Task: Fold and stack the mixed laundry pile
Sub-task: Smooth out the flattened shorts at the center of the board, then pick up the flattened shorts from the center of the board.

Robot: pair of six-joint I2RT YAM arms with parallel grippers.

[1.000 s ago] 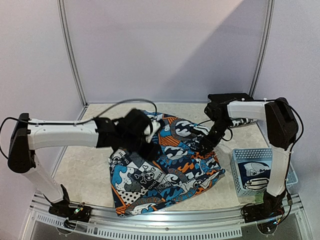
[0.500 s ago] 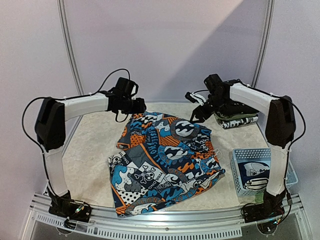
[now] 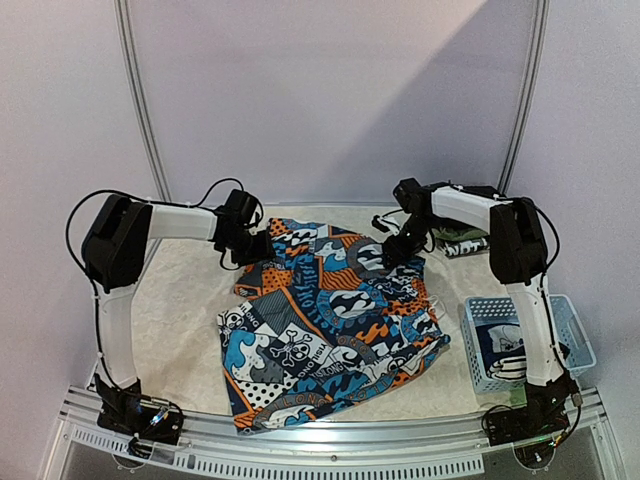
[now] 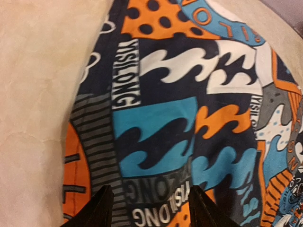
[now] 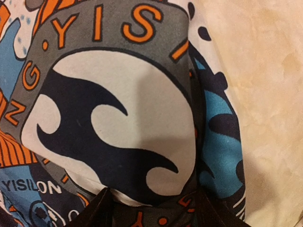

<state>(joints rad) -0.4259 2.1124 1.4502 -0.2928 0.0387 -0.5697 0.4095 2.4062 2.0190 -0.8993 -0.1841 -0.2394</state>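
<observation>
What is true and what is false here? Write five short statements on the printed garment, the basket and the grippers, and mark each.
1. The orange-blue-white cartoon-print garment lies spread on the beige table. True.
2. The pale blue lattice plastic basket is empty. False: a black-and-white printed piece lies in it.
3. The left gripper and the right gripper are both at the garment's far edge. True.
4. The left gripper is shut. False: its fingers stand apart over the print.
5. The basket stands on the table's left side. False: it stands at the near right.
</observation>
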